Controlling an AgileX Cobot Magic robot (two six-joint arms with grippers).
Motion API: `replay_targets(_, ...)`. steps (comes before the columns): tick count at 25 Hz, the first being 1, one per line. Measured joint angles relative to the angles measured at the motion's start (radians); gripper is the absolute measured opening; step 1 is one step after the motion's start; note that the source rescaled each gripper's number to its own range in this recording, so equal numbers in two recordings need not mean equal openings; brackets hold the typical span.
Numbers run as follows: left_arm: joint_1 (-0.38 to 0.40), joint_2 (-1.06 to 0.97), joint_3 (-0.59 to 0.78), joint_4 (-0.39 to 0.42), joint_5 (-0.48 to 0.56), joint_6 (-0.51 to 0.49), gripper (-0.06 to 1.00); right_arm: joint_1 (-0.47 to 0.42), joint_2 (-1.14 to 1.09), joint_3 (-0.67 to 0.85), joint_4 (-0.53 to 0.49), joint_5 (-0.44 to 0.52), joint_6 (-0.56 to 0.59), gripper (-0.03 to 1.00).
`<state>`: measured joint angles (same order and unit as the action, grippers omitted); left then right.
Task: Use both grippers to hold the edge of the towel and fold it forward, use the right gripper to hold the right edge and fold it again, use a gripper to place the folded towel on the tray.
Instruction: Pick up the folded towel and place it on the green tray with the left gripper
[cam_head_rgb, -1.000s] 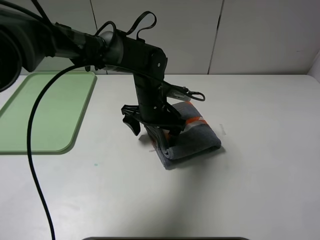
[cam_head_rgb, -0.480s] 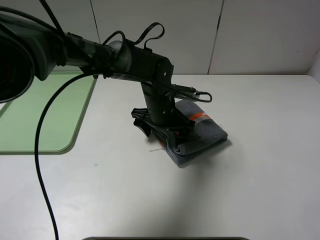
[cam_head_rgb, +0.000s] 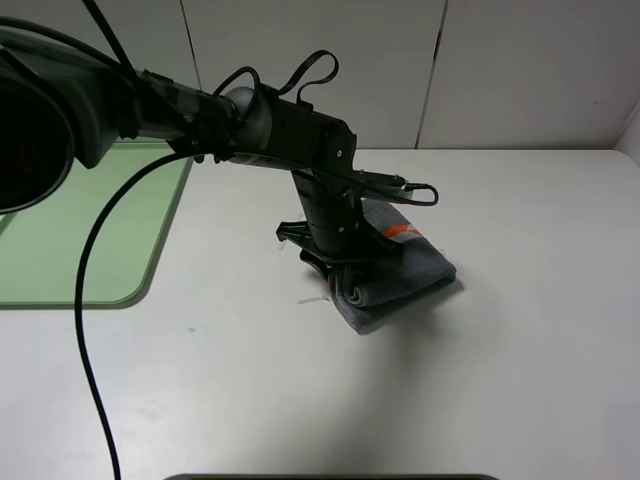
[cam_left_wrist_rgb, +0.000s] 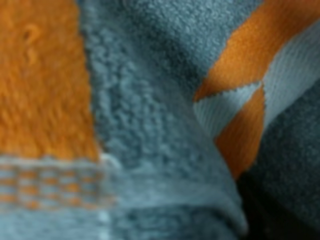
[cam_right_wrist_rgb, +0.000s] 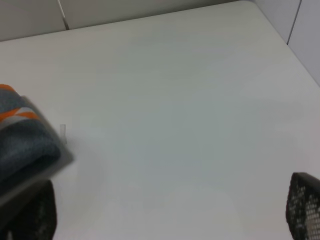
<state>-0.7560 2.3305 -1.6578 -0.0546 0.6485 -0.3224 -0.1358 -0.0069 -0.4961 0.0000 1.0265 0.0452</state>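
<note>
The folded towel lies near the middle of the white table, grey with an orange-and-white band showing on top, well apart from the green tray at the far left. The left gripper is pressed down at the towel's left end — its wrist camera sees nothing but blurred terry cloth, so I cannot tell whether it has clamped. The right gripper hangs over bare table beside the towel — fingers wide apart, holding nothing.
</note>
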Motion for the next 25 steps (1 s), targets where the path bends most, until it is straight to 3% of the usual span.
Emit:
replay_targets(1,0.0,0.0,0.0,0.0,0.0,0.0,0.44,0.0,0.0,0.0,0.0,0.0,0.0,1.0)
replay_targets(3,0.0,0.0,0.0,-0.002,-0.007,-0.001,0.31,0.0,0.0,0.0,0.0,0.0,0.0,1.0)
replay_targets(5,0.0,0.0,-0.002,-0.002,-0.009,-0.001,0.25,0.0,0.0,0.0,0.0,0.0,0.0,1.0)
replay_targets(13,0.001,-0.005,-0.005,0.018,0.016,-0.001,0.25,0.0,0.0,0.0,0.0,0.0,0.0,1.0)
replay_targets(21,0.062,-0.085,0.005,0.166,0.179,0.003,0.23,0.0,0.0,0.0,0.0,0.0,0.0,1.0)
replay_targets(25,0.108,-0.127,0.005,0.172,0.222,0.056,0.23,0.0,0.0,0.0,0.0,0.0,0.0,1.0)
